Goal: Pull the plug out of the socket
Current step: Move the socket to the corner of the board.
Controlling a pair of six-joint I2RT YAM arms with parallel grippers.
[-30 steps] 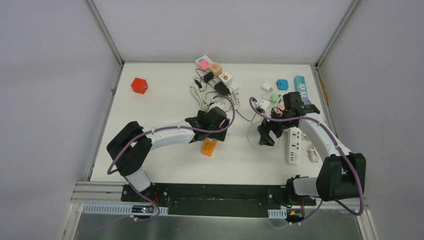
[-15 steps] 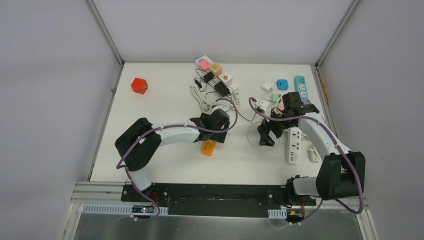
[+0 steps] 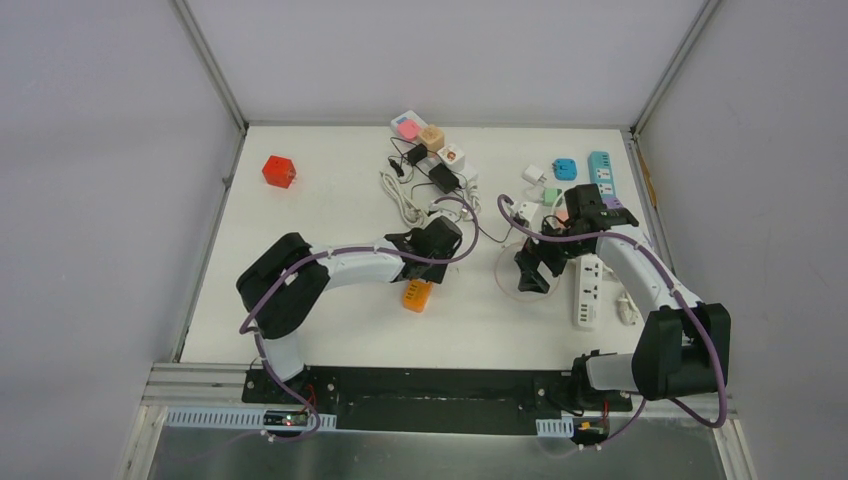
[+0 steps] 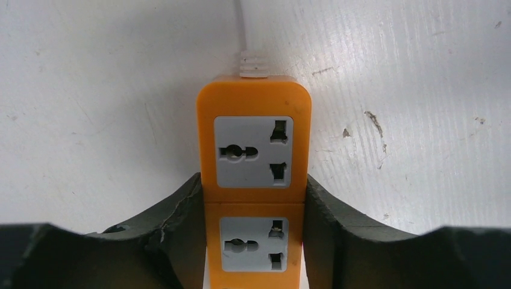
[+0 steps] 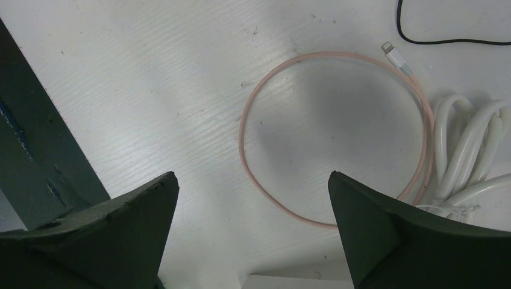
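Orange socket strip [image 4: 253, 150] lies flat near the middle of the tabletop [image 3: 320, 200], the left hand [image 4: 253, 188] clamped on its long sides, presumably to pin it against a pull; both outlets in view are empty. Right hand [image 5: 252, 176], spread wide, hovers empty over a pink cable loop [image 5: 241, 135].

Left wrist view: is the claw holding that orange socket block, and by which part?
The left gripper grips the orange plastic power strip by its two long sides, squeezing it from left and right. The right gripper stands open, holding nothing.
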